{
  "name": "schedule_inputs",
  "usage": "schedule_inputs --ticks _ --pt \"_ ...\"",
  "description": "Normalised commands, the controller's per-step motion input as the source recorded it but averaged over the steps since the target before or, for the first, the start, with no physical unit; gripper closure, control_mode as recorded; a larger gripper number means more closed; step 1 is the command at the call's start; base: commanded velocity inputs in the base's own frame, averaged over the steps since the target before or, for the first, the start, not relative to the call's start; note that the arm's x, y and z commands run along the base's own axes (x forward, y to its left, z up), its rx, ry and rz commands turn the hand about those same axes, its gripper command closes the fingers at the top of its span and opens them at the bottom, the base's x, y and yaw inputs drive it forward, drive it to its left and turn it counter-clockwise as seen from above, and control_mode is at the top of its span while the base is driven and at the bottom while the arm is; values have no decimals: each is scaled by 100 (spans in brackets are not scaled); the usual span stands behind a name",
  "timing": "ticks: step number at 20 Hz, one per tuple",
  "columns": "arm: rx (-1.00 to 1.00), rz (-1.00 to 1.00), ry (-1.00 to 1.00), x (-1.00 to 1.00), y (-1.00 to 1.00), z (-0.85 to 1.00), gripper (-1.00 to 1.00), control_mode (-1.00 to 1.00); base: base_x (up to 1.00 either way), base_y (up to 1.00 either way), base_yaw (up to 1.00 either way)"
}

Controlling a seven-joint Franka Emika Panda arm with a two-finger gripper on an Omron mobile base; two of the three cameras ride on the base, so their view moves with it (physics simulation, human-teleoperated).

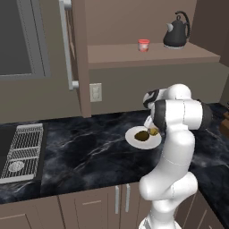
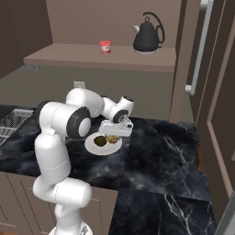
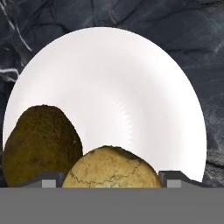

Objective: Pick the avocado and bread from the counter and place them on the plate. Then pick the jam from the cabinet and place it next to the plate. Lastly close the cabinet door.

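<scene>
Black marble counter [image 1: 89,147] with the white plate [image 1: 134,138] sitting on it, and from my seat I can see the dark avocado [image 3: 41,142] already on the plate with the bread roll [image 3: 111,168] touching it. The gripper [image 3: 111,181] is low over the plate with its fingers [image 3: 49,180] spread either side of the roll, though I can't tell if they're actually pinching it. The red-lidded jam jar [image 2: 105,47] is up on the open cabinet shelf, a bit left of the black kettle [image 2: 148,34].

**Legible text: none**

No readable text, label, brand, number or sign in any view. Jam jar [image 1: 143,45] on the shelf: red lid and band, too small to show lettering. Kettle [image 1: 176,31], plate [image 3: 131,87], wall outlet [image 1: 95,92]: all plain surfaces, no markings.
</scene>
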Motion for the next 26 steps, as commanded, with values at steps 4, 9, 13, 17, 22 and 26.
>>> schedule_inputs --ticks 4,9,13,17,22,26 --pt "0 0 0 0 5 -1 -100 -100 0 0 0" --pt "0 0 0 0 5 0 -100 -100 0 0 0" --pt "0 0 -1 -21 0 10 -100 -100 0 0 0" --pt "0 0 -11 -35 5 37 -100 -100 0 0 0" --pt "0 0 -15 -42 16 50 -100 -100 0 0 0" --pt "0 0 -19 -54 20 51 -100 -100 0 0 0"
